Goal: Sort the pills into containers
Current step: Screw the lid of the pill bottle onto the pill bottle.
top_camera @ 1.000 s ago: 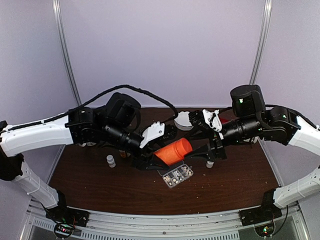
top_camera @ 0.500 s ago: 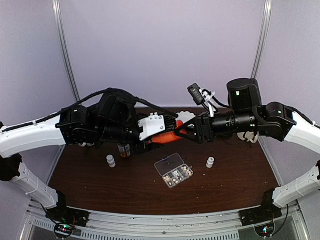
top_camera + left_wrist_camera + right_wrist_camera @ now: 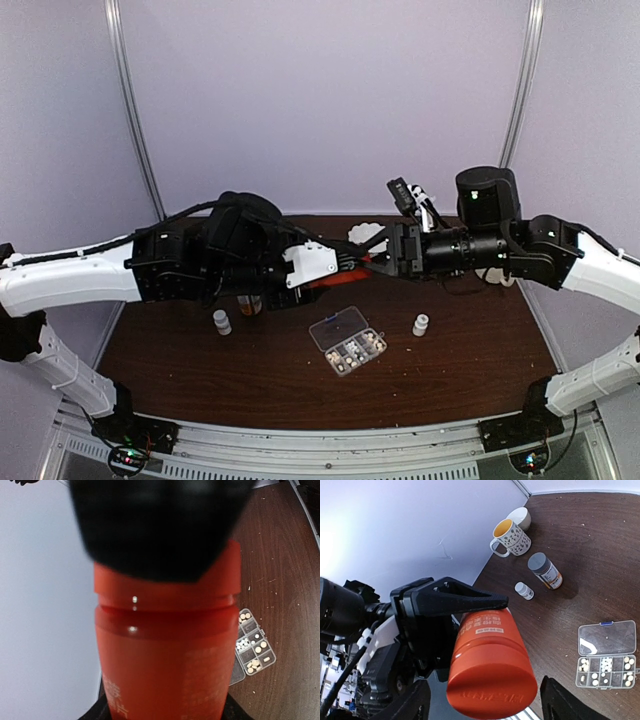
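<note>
L end effector (image 3: 340, 268) clamps orange bottle (image 3: 487, 635) above worktop (image 3: 200, 370). R end effector (image 3: 484, 682) wide, fingers flanking cap (image 3: 492, 672).

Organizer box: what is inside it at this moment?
The organizer box lies open, and small whitish and tan pills sit in several of its compartments. In the left wrist view the orange bottle covers part of it. The pills are too small to count.

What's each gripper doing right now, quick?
Left gripper: closed on the orange bottle.
Right gripper: open, spread wide around that bottle's end, not gripping it.
</note>
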